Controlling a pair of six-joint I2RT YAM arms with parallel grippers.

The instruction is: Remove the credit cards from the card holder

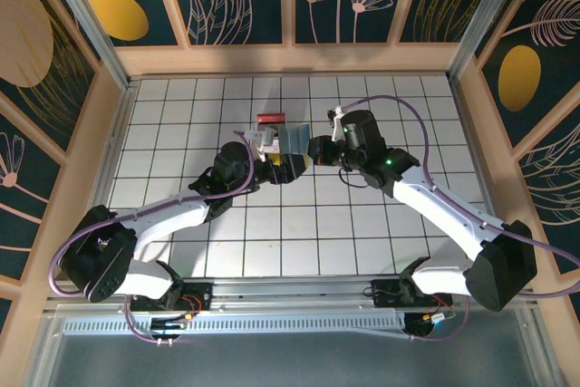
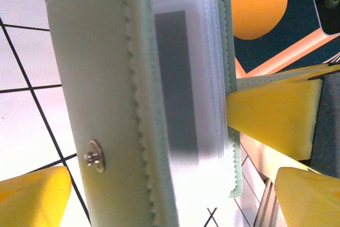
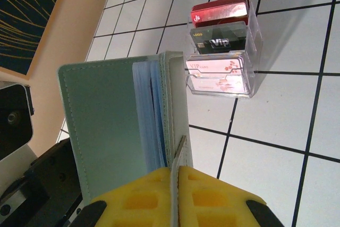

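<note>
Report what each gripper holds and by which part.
The right gripper pinches the card holder by a thin flap at its edge. The left gripper is open astride it, gripping nothing.

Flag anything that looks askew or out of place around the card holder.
Only the card holder: it is held on edge rather than lying flat, half open, its clear sleeves fanned out, a thin flap pinched by the right gripper. The open left gripper flanks it. No damage visible.

- The right end effector [image 3: 177, 184] is pinching a thin flap of the card holder [image 3: 106, 126] between its yellow pads [image 3: 138, 200].
- The card holder is standing half open, clear sleeves fanning between its pale green leaves.
- A clear card stand [image 3: 254, 30] is sitting on the bench [image 3: 276, 131] just beside it, holding a red card [image 3: 220, 11], a black card [image 3: 219, 38] and a pink card [image 3: 215, 73].
</note>
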